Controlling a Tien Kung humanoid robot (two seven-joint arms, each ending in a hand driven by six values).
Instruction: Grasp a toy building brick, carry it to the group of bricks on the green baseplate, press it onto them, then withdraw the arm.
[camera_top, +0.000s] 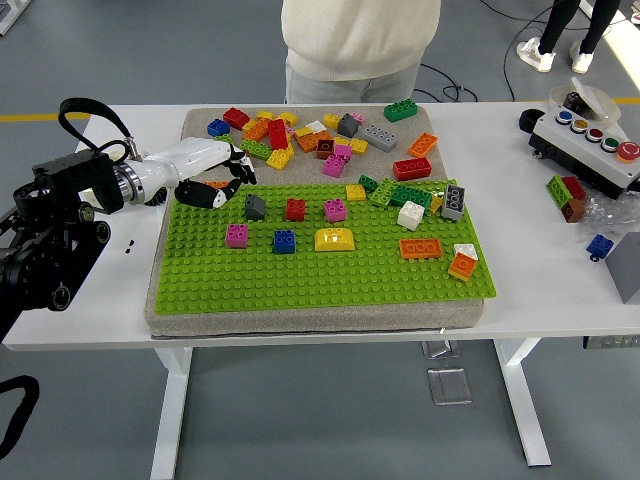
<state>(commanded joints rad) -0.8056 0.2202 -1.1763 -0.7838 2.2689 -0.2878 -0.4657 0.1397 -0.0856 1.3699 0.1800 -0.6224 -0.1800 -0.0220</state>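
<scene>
Nearest the camera, the white desk (90, 300) carried a grey pad with the green baseplate (330, 275) on it. Bricks stood apart on the plate: a pink brick (237, 235), a blue brick (284, 241), a yellow curved brick (336, 239) and an orange brick (421, 247), with a grey brick (255, 207), a red brick (296, 209) and another pink brick (335, 210) in the row behind. The left hand (215, 178) hung over the plate's far-left corner, fingers loosely curled and holding nothing, an orange piece showing just beneath them. Beyond the plate lay a loose pile of bricks (320, 135) on the pad. A control box (590, 145) sat far right. A person (360, 45) stood at the far side.
</scene>
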